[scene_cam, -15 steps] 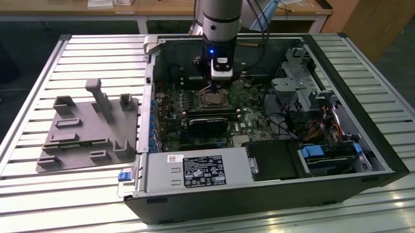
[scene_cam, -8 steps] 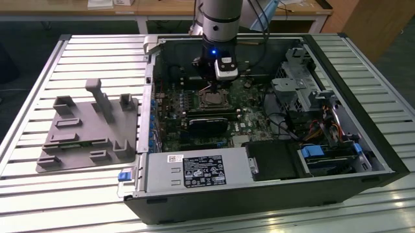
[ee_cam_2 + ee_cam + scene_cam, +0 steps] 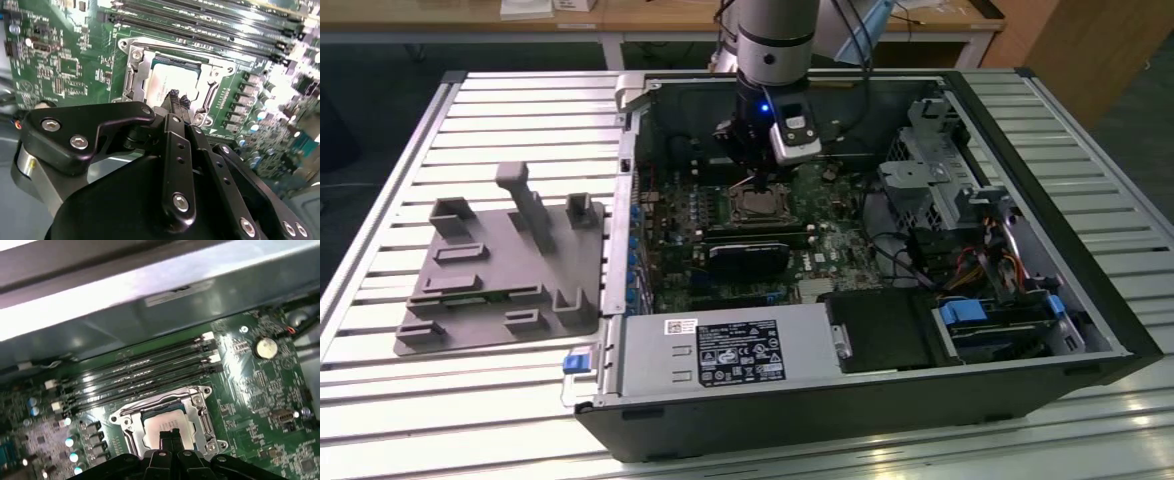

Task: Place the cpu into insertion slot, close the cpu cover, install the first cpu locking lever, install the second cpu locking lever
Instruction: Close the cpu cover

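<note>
You're right over the socket. The claw (image 3: 170, 435) hangs just above the cpu (image 3: 162, 421). Its fingertips (image 3: 173, 95) are pinched together w/ nothing between them, so it's carrying zero. In the exterior view the arm stands straight down into the open pc case (image 3: 1014, 330). The case lies on the slatted surface (image 3: 520, 100), w/ a grey fixture block (image 3: 494, 270) well apart toward the exterior view's left.

Progress check: the cpu is in. It lies flat inside the insertion slot (image 3: 160, 408), silver-beige top up, near the long memory slots (image 3: 140, 375) on the green mobo (image 3: 250, 390). So step 1 looks done, imo.

The cpu cover (image 3: 125, 425), the grey metal frame, seems to lie flat round the chip in both wrist views, w/ the chip showing thru its window. Step 2 is prob done too, tho I can't swear it's fully seated.

Levers: what may be one locking lever (image 3: 210, 95) runs along one side of the frame in the second wrist view. Can't tell if it's hooked under its catch. I'd count both levers as unconfirmed, so approx halfway by my read.
</note>
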Controlling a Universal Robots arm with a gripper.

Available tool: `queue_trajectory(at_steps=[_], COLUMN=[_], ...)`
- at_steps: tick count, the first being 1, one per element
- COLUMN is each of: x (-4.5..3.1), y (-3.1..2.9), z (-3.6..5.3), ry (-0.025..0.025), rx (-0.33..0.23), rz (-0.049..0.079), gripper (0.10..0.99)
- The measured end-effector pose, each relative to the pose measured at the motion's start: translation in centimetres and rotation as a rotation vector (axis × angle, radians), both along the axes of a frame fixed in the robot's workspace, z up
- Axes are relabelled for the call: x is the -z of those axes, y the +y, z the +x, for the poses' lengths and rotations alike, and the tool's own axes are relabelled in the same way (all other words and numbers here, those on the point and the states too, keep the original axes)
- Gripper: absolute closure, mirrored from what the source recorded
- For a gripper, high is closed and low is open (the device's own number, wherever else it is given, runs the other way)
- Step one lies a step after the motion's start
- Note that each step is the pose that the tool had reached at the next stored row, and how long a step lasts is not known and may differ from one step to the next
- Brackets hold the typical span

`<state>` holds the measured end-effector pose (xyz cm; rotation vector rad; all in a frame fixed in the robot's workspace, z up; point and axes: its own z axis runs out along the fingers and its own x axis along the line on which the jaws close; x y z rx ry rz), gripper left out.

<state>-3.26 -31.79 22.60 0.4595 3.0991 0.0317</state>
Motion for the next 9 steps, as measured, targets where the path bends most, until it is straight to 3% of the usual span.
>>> queue_trajectory(at_steps=[9], x=[0.03], y=[0.0], z=[0.0], ry=[0.0001], rx=[-0.16], rz=[-0.003], gripper=[0.984])
